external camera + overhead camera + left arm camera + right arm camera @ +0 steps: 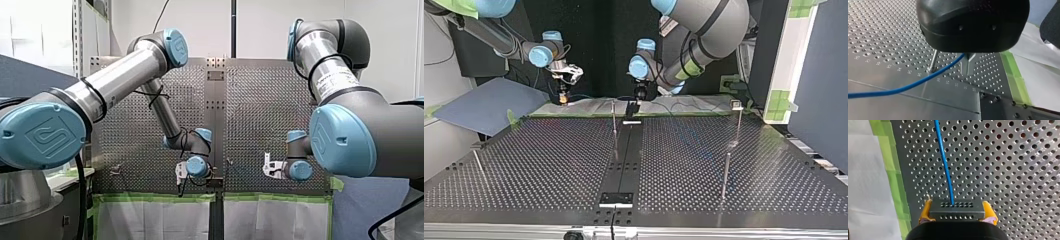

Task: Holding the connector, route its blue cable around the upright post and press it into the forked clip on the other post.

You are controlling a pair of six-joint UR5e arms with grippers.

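In the right wrist view my right gripper [957, 212] has its yellow pads [925, 210] shut on a dark grey connector [957, 208] with rows of small holes. The blue cable [944, 162] leaves the connector's face and runs straight ahead over the perforated plate. In the left wrist view my left gripper [967, 72] has its metal fingers [964, 67] shut, and the blue cable [910, 86] comes out from between them near their base. It passes close beside a thin upright post [933, 61]. In the top view my left gripper [636, 102] hangs near a post [614, 117], with my right gripper [564, 96] further left.
The top view's right side holds a post with a clip on top [737, 106] and a shorter post [726, 170] nearer the camera. A leaning post [479, 165] stands at its left. Green tape [1014, 75] and white sheeting [868, 182] border the plate's edge.
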